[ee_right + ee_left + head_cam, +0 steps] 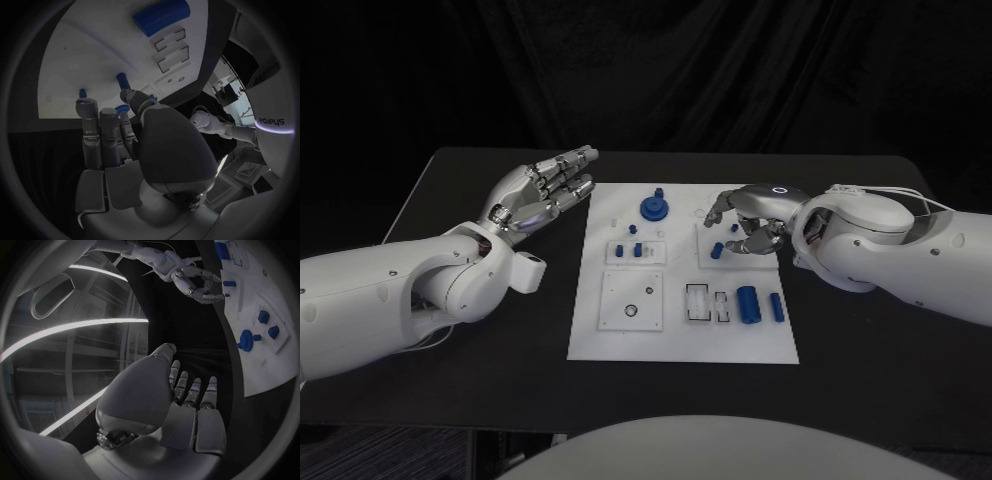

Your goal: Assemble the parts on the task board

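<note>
two blue cylinders (749, 302) lie lengthwise along the task board (625, 335).

White rounded arms (401, 290) — silver hands, segmented fingers (567, 170).

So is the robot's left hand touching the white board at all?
Apart. In the head view the left hand is raised, fingers spread, with bare black table between it and the task board.

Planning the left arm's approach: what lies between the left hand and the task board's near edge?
In the head view, only bare black table separates the left hand from the task board. The fingers are spread, holding nothing.
</note>
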Available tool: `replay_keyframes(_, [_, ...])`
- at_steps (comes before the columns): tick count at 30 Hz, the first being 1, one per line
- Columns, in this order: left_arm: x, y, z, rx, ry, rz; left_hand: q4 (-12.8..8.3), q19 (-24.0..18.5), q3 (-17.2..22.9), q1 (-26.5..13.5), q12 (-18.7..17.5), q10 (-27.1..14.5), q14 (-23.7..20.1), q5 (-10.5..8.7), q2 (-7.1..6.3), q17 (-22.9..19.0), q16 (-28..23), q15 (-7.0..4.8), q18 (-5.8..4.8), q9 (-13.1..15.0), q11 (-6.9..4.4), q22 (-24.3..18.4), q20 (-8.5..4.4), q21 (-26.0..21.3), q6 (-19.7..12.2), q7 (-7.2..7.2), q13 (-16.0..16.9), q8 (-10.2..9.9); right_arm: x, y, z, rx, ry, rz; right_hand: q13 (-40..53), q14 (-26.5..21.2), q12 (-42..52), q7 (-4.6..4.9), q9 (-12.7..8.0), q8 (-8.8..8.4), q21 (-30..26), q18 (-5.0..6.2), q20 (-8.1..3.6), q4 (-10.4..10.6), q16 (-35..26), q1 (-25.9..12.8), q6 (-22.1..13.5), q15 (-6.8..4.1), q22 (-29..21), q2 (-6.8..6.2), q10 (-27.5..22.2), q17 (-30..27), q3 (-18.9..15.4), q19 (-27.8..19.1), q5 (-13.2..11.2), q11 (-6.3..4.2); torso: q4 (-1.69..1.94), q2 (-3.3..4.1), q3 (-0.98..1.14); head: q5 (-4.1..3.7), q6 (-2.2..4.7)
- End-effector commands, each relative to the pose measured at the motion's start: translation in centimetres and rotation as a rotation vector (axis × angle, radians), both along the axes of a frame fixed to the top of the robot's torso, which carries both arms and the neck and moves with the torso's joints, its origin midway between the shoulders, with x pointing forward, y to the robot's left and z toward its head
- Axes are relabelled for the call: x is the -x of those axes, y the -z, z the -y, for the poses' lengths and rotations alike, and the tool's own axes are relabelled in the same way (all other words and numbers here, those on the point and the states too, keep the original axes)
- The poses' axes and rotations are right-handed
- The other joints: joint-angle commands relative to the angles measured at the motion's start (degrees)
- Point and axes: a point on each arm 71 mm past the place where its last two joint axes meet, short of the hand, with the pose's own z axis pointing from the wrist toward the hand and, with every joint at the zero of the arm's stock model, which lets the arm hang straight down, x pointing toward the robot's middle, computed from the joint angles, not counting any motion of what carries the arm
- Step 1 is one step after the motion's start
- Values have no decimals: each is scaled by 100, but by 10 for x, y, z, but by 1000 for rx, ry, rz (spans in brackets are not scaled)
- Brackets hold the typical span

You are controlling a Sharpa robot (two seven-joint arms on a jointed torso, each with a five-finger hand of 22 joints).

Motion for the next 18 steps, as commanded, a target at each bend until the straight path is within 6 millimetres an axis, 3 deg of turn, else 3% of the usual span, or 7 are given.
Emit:
replay_keyframes(1, [5, -17, 0, 180, 31, 191, -52, 9, -2, 62, 43, -18, -2, 44, 25, 1, 0, 34, 59, -14, 39, 22, 55, -16, -39, 2, -4, -26, 4, 5, -1, 53, -40, -34, -20, -51, -24, -5, -9, 27, -20, 86, -11, -38, -25, 38, -55, 8, -3, -6, -41, -32, -4, -36, 18, 9, 54, 82, -10, -61, 0])
replay_keyframes(3, [5, -17, 1, 184, 35, 187, -77, 18, 2, 71, 70, -14, 3, 64, 33, 2, 7, 46, 68, -22, 59, 39, 74, -13, -42, 15, -2, -26, 5, 5, -1, 55, -46, -39, -31, -65, -23, -10, -11, 24, -40, 89, -12, -49, -35, 36, -70, 8, -6, -9, -49, -51, -8, -53, 14, 9, 53, 89, -9, -62, 0])
replay_keyframes(5, [5, -17, 1, 186, 38, 184, -96, 27, 2, 73, 92, -9, 12, 85, 39, 4, 15, 53, 77, -32, 79, 46, 85, -10, -57, 19, 0, -28, 6, 7, -1, 58, -51, -46, -48, -85, -19, -19, -13, 24, -56, 91, -14, -67, -47, 35, -89, 7, -6, -8, -57, -78, -10, -72, -7, 10, 35, 144, -8, -43, 0])
replay_keyframes(10, [4, -16, 2, 188, 43, 177, -118, 29, 5, 77, 110, -5, 13, 109, 48, 4, 15, 64, 82, -45, 104, 28, 90, -11, -85, 26, 1, -33, 7, 13, -1, 62, -55, -61, -122, -108, 38, -13, -3, 70, -77, 89, 3, -65, -28, -53, -98, 30, 11, 42, -41, -148, -66, -105, -292, 11, 14, 182, 1, -27, 0])
replay_keyframes(15, [4, -14, 3, 187, 49, 165, -153, 35, 17, 84, 124, -8, 18, 139, 69, 4, 20, 85, 86, -62, 150, 23, 98, -11, -117, 34, -1, -36, 7, 18, -2, 52, -56, -61, -174, -70, 221, 44, 82, 289, -21, 79, 29, -44, 65, -123, 110, 57, 52, 119, 234, -168, -91, -57, -360, 6, 2, 201, 7, -12, 0])
replay_keyframes(18, [3, -13, 3, 186, 52, 158, -176, 40, 29, 86, 121, -22, 31, 143, 88, 8, 36, 109, 85, -76, 180, 22, 110, -10, -149, 48, -4, -40, 8, 19, -2, 39, -55, -51, -219, -5, 371, 41, 175, 520, 64, 64, 30, -26, 170, -180, 329, 45, 98, 150, 576, -149, -58, 21, -304, -5, -4, 206, 12, -7, 0])
